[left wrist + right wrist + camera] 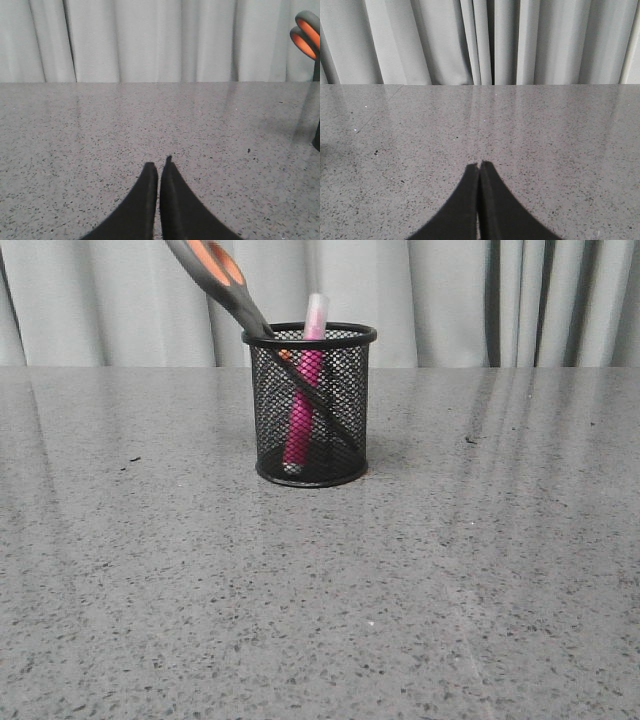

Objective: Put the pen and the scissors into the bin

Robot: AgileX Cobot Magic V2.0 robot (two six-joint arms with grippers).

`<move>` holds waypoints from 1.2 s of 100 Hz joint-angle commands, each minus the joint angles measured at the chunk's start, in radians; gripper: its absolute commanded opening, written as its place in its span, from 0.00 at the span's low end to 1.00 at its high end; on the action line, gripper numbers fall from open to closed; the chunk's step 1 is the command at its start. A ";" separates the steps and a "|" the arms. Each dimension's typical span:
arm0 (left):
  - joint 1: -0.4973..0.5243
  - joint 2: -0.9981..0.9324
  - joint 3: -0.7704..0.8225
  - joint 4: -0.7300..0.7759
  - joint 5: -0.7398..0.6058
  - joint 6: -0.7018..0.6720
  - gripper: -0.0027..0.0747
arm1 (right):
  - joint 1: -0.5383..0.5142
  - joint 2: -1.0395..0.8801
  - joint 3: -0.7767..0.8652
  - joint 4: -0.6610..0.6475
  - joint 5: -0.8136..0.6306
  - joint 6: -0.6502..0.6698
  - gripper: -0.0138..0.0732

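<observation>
The black mesh bin (345, 400) stands upright at the middle of the table in the front view. The magenta pen (303, 410) stands inside it, its whitish cap above the rim. The scissors (225, 280) lean inside the bin, blades down, orange-lined handles sticking out up and to the left; the handles also show in the left wrist view (306, 36). Neither gripper appears in the front view. My left gripper (159, 165) is shut and empty over bare table. My right gripper (479, 165) is shut and empty over bare table.
The grey speckled table (320, 590) stretches around the bin. A grey curtain (480, 300) hangs behind the table's far edge. A sliver of the bin (317, 137) shows in the left wrist view.
</observation>
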 commanded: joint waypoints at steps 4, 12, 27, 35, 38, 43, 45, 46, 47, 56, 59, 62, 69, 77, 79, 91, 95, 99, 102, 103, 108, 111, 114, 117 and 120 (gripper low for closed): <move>0.002 -0.032 0.023 0.000 -0.063 -0.011 0.01 | -0.007 -0.011 -0.025 -0.028 -0.059 -0.003 0.08; 0.002 -0.032 0.023 0.000 -0.063 -0.011 0.01 | -0.007 -0.011 -0.025 -0.028 -0.059 -0.003 0.08; 0.002 -0.032 0.023 0.000 -0.063 -0.011 0.01 | -0.007 -0.011 -0.025 -0.028 -0.059 -0.003 0.08; 0.002 -0.032 0.023 0.000 -0.063 -0.011 0.01 | -0.007 -0.011 -0.025 -0.028 -0.059 -0.003 0.08; 0.002 -0.032 0.023 0.000 -0.063 -0.011 0.01 | -0.007 -0.011 -0.025 -0.028 -0.059 -0.003 0.08; 0.002 -0.032 0.023 0.000 -0.063 -0.011 0.01 | -0.007 -0.011 -0.025 -0.028 -0.059 -0.003 0.08; 0.002 -0.032 0.023 0.000 -0.063 -0.011 0.01 | -0.007 -0.011 -0.025 -0.028 -0.059 -0.003 0.08; 0.002 -0.032 0.023 0.000 -0.063 -0.011 0.01 | -0.007 -0.011 -0.025 -0.028 -0.059 -0.003 0.08; 0.002 -0.032 0.023 0.000 -0.063 -0.011 0.01 | -0.007 -0.011 -0.025 -0.028 -0.059 -0.003 0.08; 0.002 -0.032 0.023 0.000 -0.063 -0.011 0.01 | -0.007 -0.011 -0.025 -0.028 -0.059 -0.003 0.08; 0.002 -0.032 0.023 0.000 -0.063 -0.011 0.01 | -0.007 -0.011 -0.025 -0.028 -0.059 -0.003 0.08; 0.002 -0.032 0.023 0.000 -0.063 -0.011 0.01 | -0.007 -0.011 -0.025 -0.028 -0.059 -0.003 0.08; 0.002 -0.032 0.023 0.000 -0.063 -0.011 0.01 | -0.007 -0.011 -0.025 -0.028 -0.059 -0.003 0.08; 0.002 -0.032 0.023 0.000 -0.063 -0.011 0.01 | -0.007 -0.011 -0.025 -0.030 -0.059 -0.003 0.08; 0.002 -0.032 0.023 0.000 -0.063 -0.011 0.01 | -0.007 -0.011 -0.025 -0.030 -0.059 -0.003 0.08; 0.002 -0.032 0.023 0.000 -0.063 -0.011 0.01 | -0.007 -0.011 -0.025 0.087 -0.057 -0.075 0.08; 0.002 -0.032 0.023 0.000 -0.063 -0.011 0.01 | -0.007 -0.011 -0.021 0.189 -0.072 -0.195 0.08; 0.002 -0.032 0.023 0.000 -0.063 -0.011 0.01 | -0.007 -0.011 -0.009 0.271 -0.099 -0.300 0.08; 0.002 -0.032 0.023 0.000 -0.063 -0.011 0.01 | -0.007 -0.011 0.002 0.333 -0.122 -0.372 0.08; 0.002 -0.032 0.023 0.000 -0.063 -0.011 0.01 | -0.007 -0.011 0.009 0.342 -0.136 -0.381 0.08; 0.002 -0.032 0.023 0.000 -0.063 -0.011 0.01 | -0.010 -0.011 0.037 0.390 -0.189 -0.407 0.08; 0.002 -0.032 0.023 0.000 -0.063 -0.011 0.01 | -0.016 -0.011 0.056 0.411 -0.219 -0.407 0.08; 0.002 -0.032 0.023 0.000 -0.063 -0.011 0.01 | -0.028 -0.011 0.076 0.440 -0.255 -0.409 0.08; 0.002 -0.032 0.023 0.000 -0.063 -0.011 0.01 | -0.041 -0.011 0.102 0.471 -0.287 -0.420 0.08; 0.002 -0.032 0.023 0.000 -0.063 -0.011 0.01 | -0.057 -0.011 0.127 0.507 -0.326 -0.444 0.08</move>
